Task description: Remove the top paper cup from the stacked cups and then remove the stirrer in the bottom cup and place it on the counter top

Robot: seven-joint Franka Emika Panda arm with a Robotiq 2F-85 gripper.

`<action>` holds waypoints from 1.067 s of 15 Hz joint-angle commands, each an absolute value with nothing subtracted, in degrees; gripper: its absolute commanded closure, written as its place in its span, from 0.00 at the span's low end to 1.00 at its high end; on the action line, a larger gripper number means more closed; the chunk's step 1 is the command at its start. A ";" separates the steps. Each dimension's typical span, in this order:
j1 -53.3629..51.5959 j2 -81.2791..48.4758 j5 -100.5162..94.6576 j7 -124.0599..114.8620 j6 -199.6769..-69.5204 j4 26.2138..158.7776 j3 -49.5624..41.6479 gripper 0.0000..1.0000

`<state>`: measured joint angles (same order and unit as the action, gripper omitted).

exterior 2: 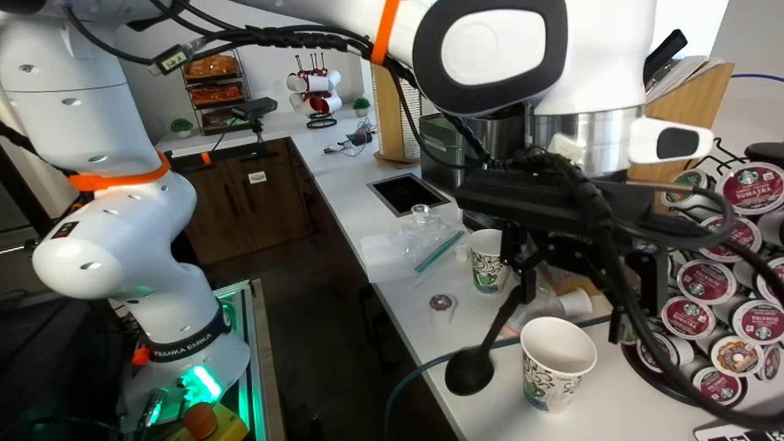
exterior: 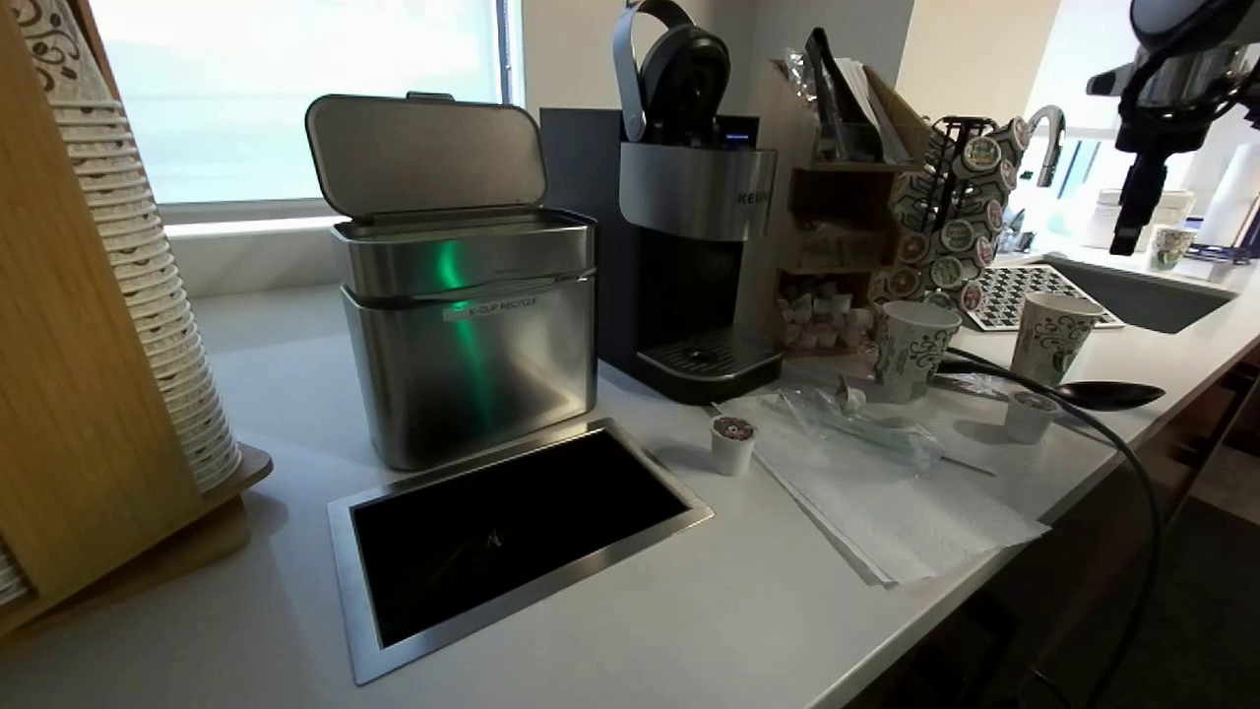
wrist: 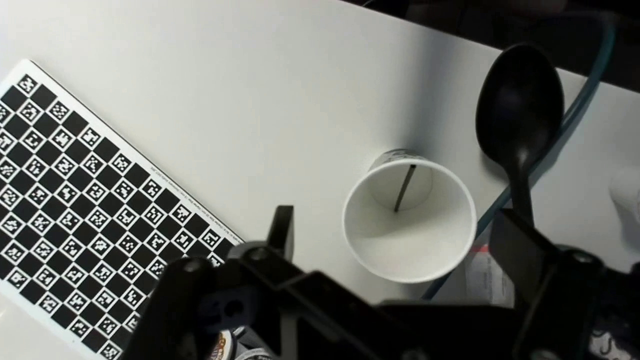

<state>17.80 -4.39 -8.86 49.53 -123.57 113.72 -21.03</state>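
Black fingers fill the foreground of the wrist view, spread wide and holding nothing. Below them on the bench stands the bottom cup, upright, with the dark stirrer inside. Seen from the wrist, the stirrer falls between the 2 fingers, a little past the line joining them, toward the bench's edge; its long axis runs steeply across that line. I judge the coming move turns on this: the fingers would close across the stirrer's narrow width, but likely must narrow first, shift toward that edge and dip inside the rim without knocking it. Whether the stirrer leans on the cup's wall or lies on its floor, I cannot tell. In an exterior view, what I take to be the top paper cup stands apart, so the unstacking looks done.
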 commanded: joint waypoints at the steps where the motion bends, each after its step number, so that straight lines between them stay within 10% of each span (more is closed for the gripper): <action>1: 19.54 -8.98 -6.96 53.64 -122.93 110.28 -19.68 0.01; 16: 19.65 -6.99 -8.44 51.28 -123.36 112.08 -19.28 0.04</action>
<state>18.70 -6.93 -8.34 51.33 -123.61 112.36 -20.25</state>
